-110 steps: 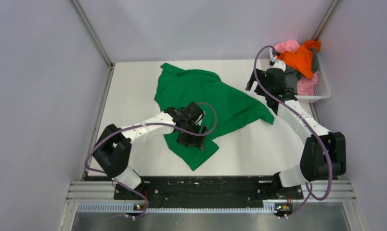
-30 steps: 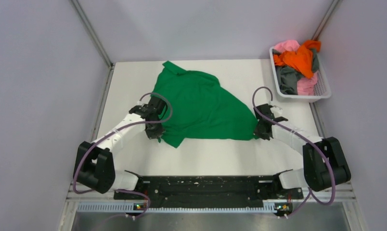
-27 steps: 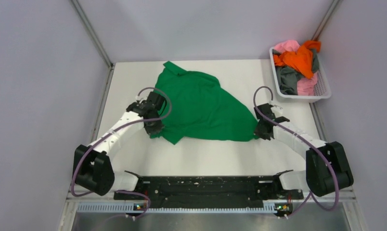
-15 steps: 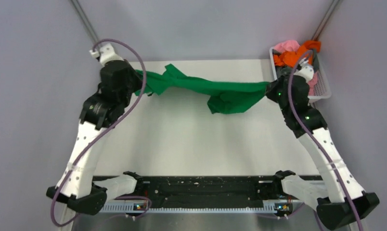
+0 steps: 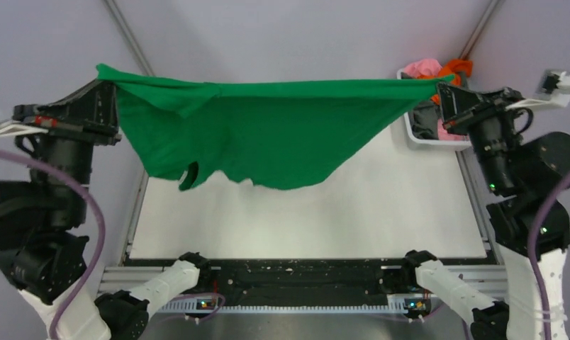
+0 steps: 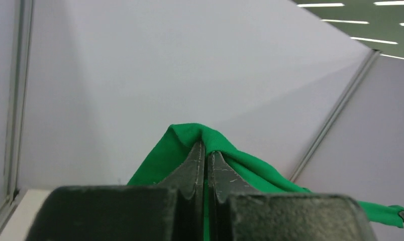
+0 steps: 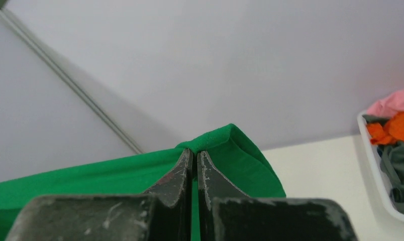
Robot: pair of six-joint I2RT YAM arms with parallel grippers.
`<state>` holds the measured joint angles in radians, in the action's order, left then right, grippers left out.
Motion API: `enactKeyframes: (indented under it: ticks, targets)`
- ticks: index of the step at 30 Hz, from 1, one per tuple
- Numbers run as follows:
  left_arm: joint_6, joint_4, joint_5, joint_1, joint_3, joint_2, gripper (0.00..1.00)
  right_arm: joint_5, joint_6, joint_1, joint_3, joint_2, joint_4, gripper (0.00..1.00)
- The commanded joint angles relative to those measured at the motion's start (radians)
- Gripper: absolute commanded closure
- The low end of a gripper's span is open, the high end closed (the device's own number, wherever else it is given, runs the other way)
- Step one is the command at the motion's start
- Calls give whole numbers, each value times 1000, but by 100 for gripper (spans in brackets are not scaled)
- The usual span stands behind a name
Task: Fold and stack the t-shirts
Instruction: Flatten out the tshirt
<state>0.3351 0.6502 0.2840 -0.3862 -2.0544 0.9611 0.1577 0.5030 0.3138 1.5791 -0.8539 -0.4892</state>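
The bright green t-shirt [image 5: 268, 134] hangs high above the table, stretched taut between both arms, its lower edge drooping free. My left gripper [image 5: 106, 83] is shut on its left corner; in the left wrist view the green cloth [image 6: 190, 138] folds over the closed tips of the left gripper [image 6: 206, 150]. My right gripper [image 5: 440, 91] is shut on the right corner, and the green cloth [image 7: 230, 138] wraps the closed tips of the right gripper [image 7: 194, 156]. More t-shirts, orange [image 5: 458, 69], pink [image 5: 420, 68] and dark grey [image 5: 424, 113], lie heaped in the basket.
The white mesh basket [image 5: 427, 138] stands at the table's far right corner, partly behind the right arm; its rim [image 7: 376, 170] shows in the right wrist view. The white table [image 5: 325, 219] lies beneath the hanging shirt. Grey walls close in on three sides.
Both arms have risen and spread apart, lifting the green t-shirt off the table. It went from a bunched band between them to a wide taut sheet held high.
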Motion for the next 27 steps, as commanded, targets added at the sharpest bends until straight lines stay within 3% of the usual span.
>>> enactKeyframes:
  ticks: [1,5,9,17,23,27]
  targets:
    - [-108,-130,-98,5,-65,-33,100,-52,-45,3,100,59,-37,100]
    - [-119,-142,-190,6,-87,-64,100,-150,-44,1,125,102,-58,100]
    - [-120,-169,-191,6,-17,-86,100,-148,-34,3,92,139,-75,100]
    - [-120,-208,-44,4,260,-16,100,52,24,3,-177,166,-60,100]
    - [-152,-227,193,7,490,194,100,246,103,2,-489,87,29,100]
    - [-130,-221,256,11,569,408,100,254,115,-10,-667,-42,171,100]
